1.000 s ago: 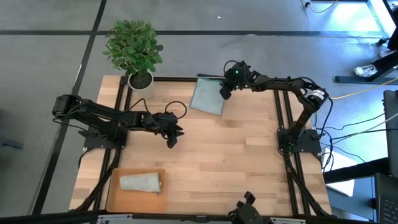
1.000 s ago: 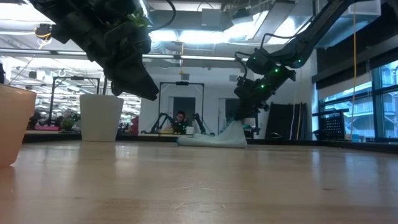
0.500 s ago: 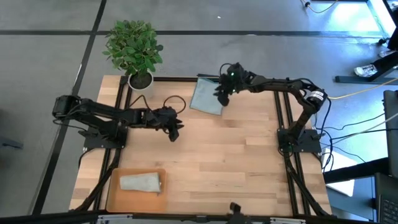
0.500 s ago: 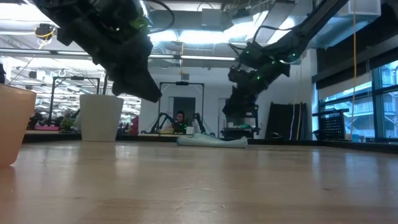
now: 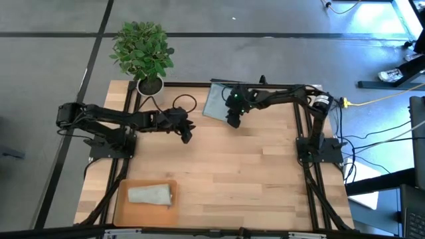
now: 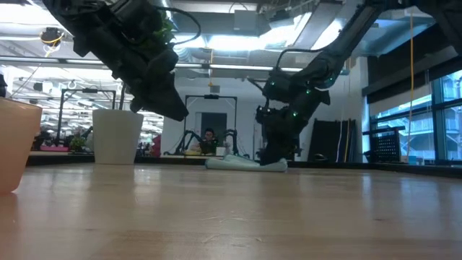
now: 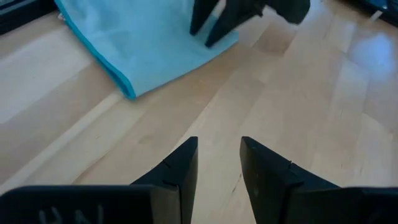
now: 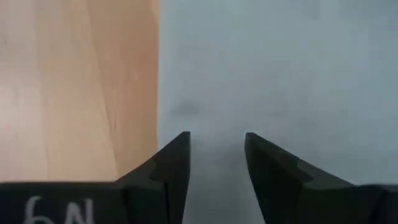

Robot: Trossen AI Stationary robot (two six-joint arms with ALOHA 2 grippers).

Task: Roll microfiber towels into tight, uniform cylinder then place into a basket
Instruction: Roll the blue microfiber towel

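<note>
Wooden table [image 5: 226, 166] seen from above. The right gripper [image 5: 233, 120] is down at the near edge of the light blue towel [image 5: 216, 103], which lies flat and unrolled at the far side of the table, close to the black frame rail [image 5: 265, 85]. In the right wrist view its two fingers [image 8: 168, 165] stand apart with a clear gap, nothing between them, pointing onto the pale cloth [image 8: 280, 74] just beside its straight edge against the bare wood — jaws open, holding nothing. In the low view the right gripper [image 6: 273, 153] reaches down to the flattened towel [image 6: 242, 163]; contact cannot be told. The left gripper [image 5: 186, 135] hovers over bare wood left of centre, near the towel but apart from it; in its wrist view the fingers [image 7: 180, 171] show a narrow gap with only table [image 7: 311, 99] behind, so they are slightly open and empty, and the blue towel [image 7: 137, 43] lies ahead with the right gripper [image 7: 214, 22] on its corner. The other towel [image 5: 151, 194], pale grey-green — already rolled — rests inside the orange-tan basket [image 5: 125, 211] at the near left corner. A potted plant [image 5: 143, 53] sits at the far left corner.
</note>
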